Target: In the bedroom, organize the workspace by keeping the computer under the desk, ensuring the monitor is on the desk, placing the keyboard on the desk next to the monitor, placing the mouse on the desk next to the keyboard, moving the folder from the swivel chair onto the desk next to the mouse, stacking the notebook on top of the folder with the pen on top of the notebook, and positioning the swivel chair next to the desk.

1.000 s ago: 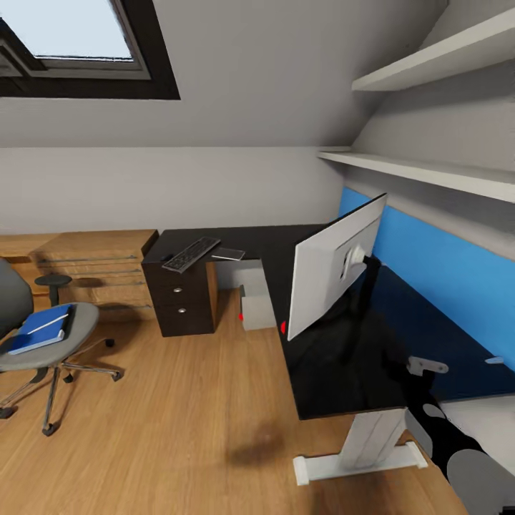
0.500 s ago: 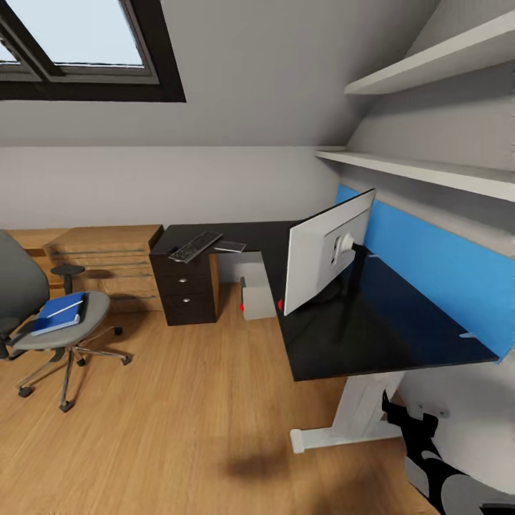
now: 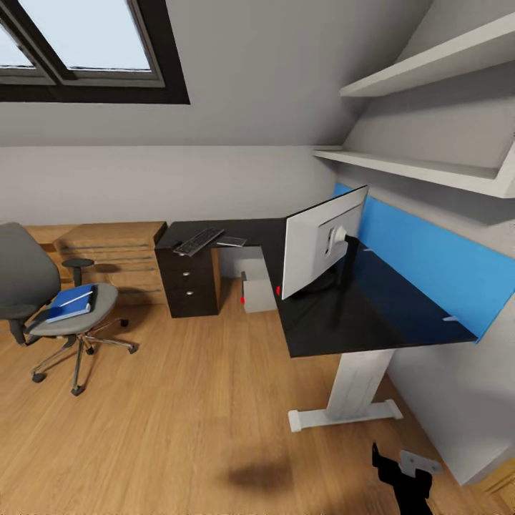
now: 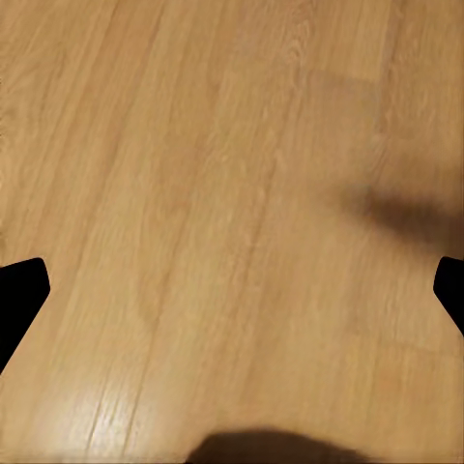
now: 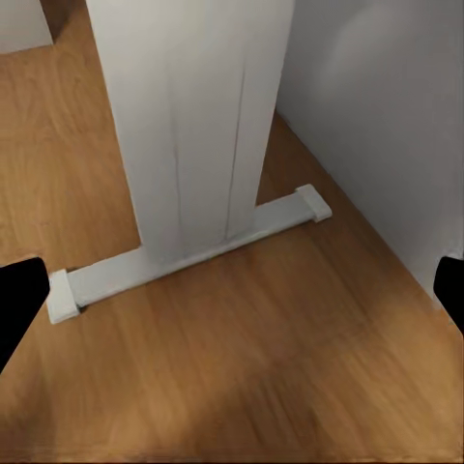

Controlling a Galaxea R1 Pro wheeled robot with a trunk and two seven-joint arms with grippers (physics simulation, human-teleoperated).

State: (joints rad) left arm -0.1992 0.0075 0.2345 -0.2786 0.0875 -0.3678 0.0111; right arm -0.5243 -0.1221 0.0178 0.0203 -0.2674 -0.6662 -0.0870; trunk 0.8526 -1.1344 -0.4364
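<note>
Backed off and widened, the head view shows the monitor (image 3: 323, 247) and keyboard (image 3: 198, 241) on the desk (image 3: 336, 322), the computer (image 3: 255, 290) underneath, while the folder (image 3: 70, 303) at nine o'clock remains to be moved from the swivel chair (image 3: 57, 307); both the left gripper (image 4: 232, 290) and right gripper (image 5: 232, 290) are held wide, empty

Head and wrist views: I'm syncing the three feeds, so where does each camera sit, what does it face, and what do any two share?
Head view: high on the robot, looking down at the black L-shaped desk, grey swivel chair and wooden floor; a black robot part at the lower edge.
Left wrist view: faces bare wooden floor; black fingertips at both sides.
Right wrist view: faces the desk's white leg and its foot bar; black fingertips at both sides.
Shared: head and right wrist both show the white leg.
</note>
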